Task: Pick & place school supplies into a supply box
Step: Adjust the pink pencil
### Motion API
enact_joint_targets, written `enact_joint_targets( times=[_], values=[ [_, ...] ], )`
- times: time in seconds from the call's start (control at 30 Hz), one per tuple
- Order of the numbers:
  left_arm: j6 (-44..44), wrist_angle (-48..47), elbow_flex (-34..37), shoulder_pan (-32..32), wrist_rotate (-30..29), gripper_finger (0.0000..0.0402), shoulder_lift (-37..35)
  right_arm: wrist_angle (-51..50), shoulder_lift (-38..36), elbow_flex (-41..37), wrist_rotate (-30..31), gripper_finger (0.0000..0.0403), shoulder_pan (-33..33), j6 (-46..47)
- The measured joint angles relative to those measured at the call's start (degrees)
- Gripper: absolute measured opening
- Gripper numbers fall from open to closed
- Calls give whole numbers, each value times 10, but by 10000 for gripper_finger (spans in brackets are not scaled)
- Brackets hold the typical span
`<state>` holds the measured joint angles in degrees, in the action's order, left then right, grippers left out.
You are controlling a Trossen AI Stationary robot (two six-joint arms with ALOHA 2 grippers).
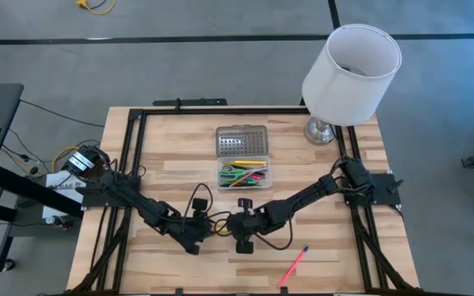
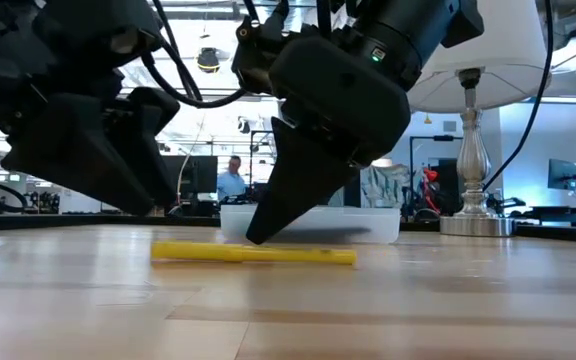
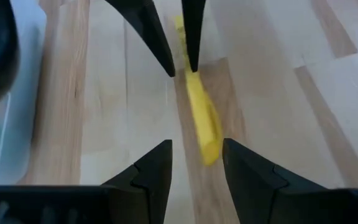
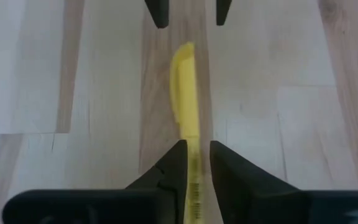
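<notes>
A: Where's the yellow marker?
B: Flat on the wooden desk, near its middle front, between the two arms. Not lifted.

A: Right gripper?
B: Low over the marker. Jaws straddle one end of it, narrowly parted, a dark finger close on each side of the yellow barrel. Cannot tell whether the fingers actually press it. In the low view the tip reaches down to the marker.

A: Left gripper?
B: Facing the right one from the marker's other end. Jaws spread apart, the marker's end lying between them, gripping nothing.

A: Supply box?
B: Farther back on the desk, beyond both grippers. Lid swung open flat behind it. Inside: a bundle of pens in green, yellow, pink and orange.

A: Anything else loose?
B: A pink pen near the front edge, well apart from the grippers. White lamp at the far right corner. A person shows in the room behind.
</notes>
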<state>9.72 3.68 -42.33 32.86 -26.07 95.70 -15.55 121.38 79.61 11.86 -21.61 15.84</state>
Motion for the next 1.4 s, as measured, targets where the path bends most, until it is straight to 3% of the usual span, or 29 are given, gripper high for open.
enact_joint_targets(
  times=[0.37, 0.7, 1.0, 1.4],
  values=[
    [6, 20, 1, -14, 3, 138, 0, -75, -13, 2, 0, 105, -20, 22],
    [-24, 72, 2, -14, 43, 138, 5, -110, -67, 1, 39, 109, -72, 28],
    [-116, 232, -6, -41, 68, 138, 116, -195, -90, 1, 48, 109, -131, 128],
    [-53, 252, -19, -92, 148, 138, 132, -278, -89, 1, 127, 108, -242, 308]
  ],
)
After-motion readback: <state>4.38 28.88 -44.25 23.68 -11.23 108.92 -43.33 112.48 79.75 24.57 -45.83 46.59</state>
